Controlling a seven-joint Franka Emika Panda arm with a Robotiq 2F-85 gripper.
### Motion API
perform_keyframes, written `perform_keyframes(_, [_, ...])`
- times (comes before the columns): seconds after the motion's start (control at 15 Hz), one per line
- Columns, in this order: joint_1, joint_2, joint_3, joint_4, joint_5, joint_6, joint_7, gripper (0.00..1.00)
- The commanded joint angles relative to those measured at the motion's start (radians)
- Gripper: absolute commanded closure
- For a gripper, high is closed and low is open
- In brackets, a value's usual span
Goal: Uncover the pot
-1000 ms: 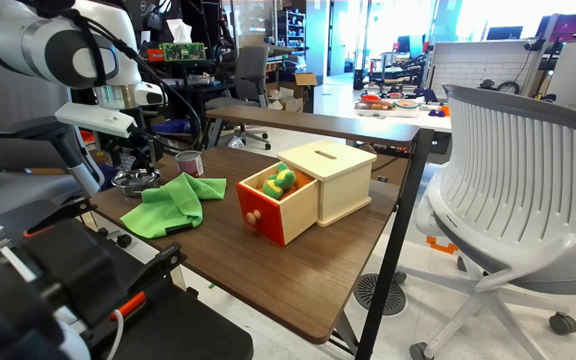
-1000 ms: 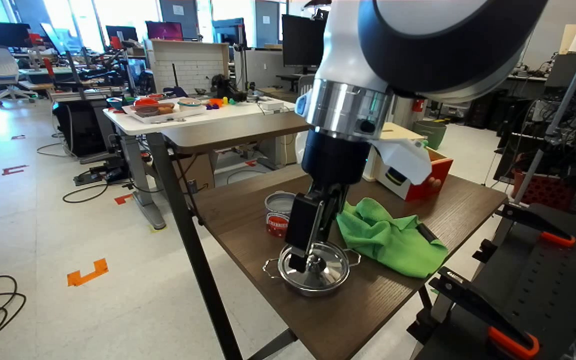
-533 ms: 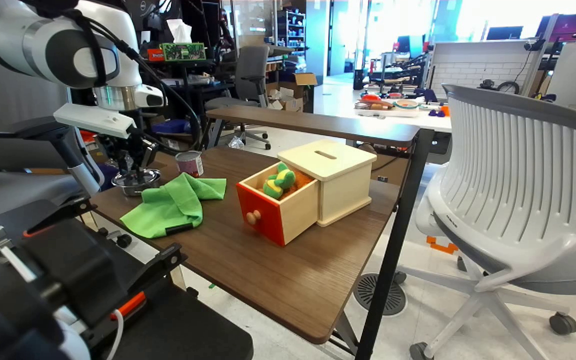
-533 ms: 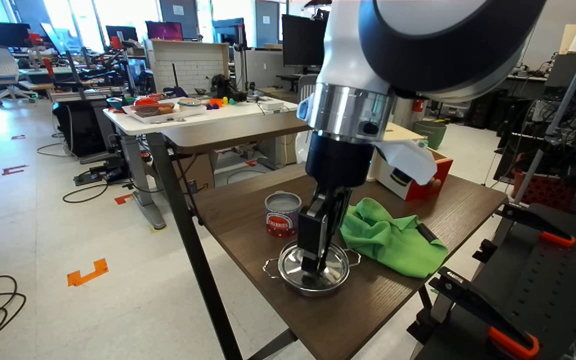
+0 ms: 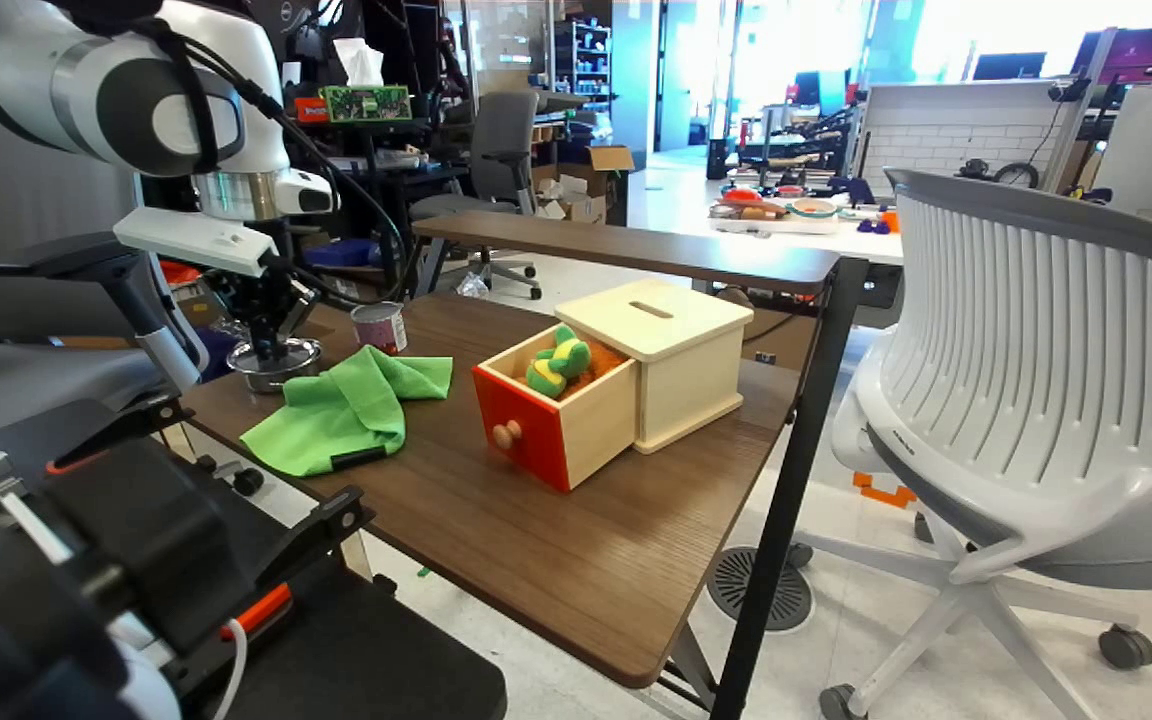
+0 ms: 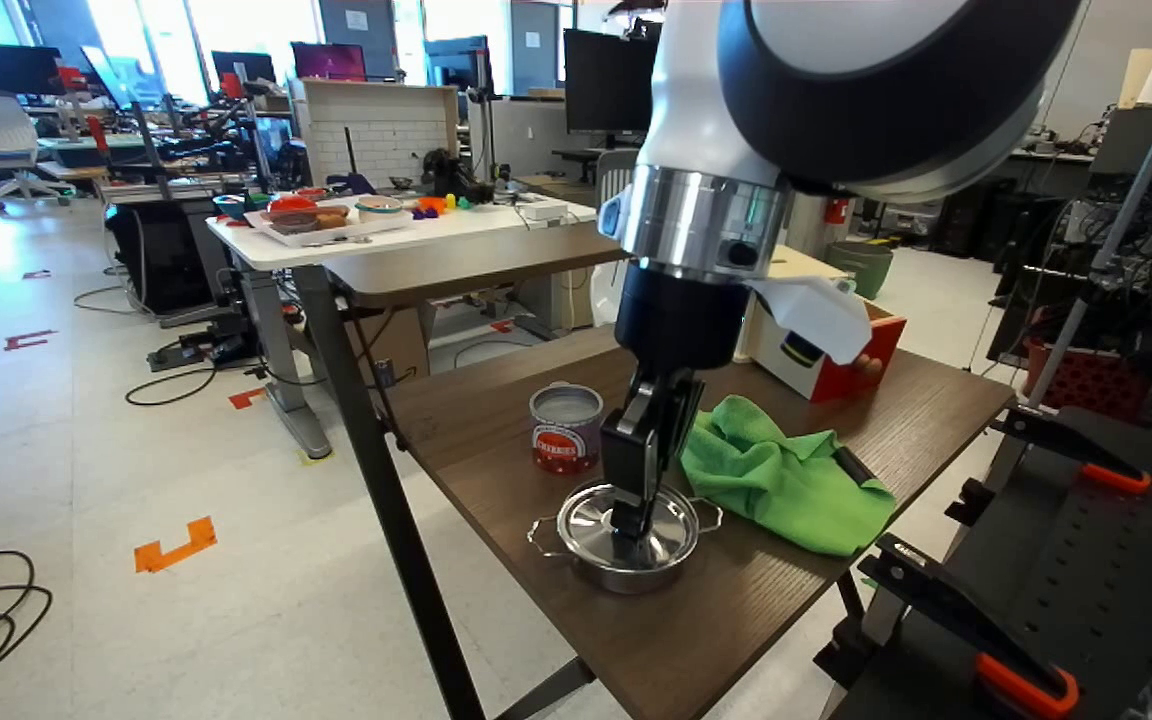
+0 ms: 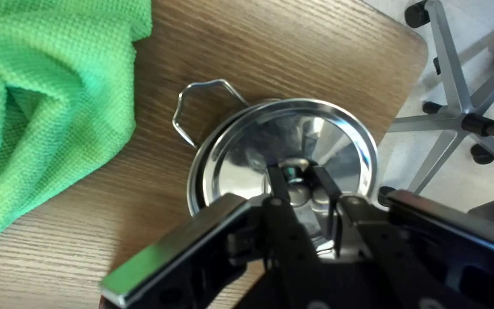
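Tool pinching knob of lid, silver pot directly below — on brown table

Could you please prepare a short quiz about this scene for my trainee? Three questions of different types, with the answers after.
1. True or false: the red-fronted drawer is closed.
2. Which fruit is named on the can? A) Apples B) Cherries C) Peaches
3. In the wrist view, what is the gripper closed on?

Key:
1. False: the red-fronted drawer stands open.
2. B.
3. The knob of the lid.
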Motion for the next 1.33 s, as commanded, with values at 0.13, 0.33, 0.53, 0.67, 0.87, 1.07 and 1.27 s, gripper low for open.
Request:
perform_keyframes(0.13, [-0.046,-0.121,0.032,-0.048,0.032,-0.098,-0.045,0.95])
perform_keyframes(0.33, [-0.076,-0.226,0.038,-0.080,0.069,-0.214,-0.098,0.95])
perform_keyframes(0.53, [-0.082,-0.324,0.000,-0.107,0.107,-0.221,-0.156,0.95])
perform_keyframes(0.67, [-0.075,-0.349,-0.042,-0.086,0.123,-0.211,-0.151,0.95])
perform_keyframes(0.87, [-0.061,-0.326,-0.101,-0.005,0.138,-0.223,-0.121,0.95])
perform_keyframes(1.07, [-0.041,-0.258,-0.149,0.077,0.105,-0.191,-0.056,0.95])
perform_keyframes(1.27, [-0.009,-0.179,-0.197,0.140,0.048,-0.153,0.031,0.95])
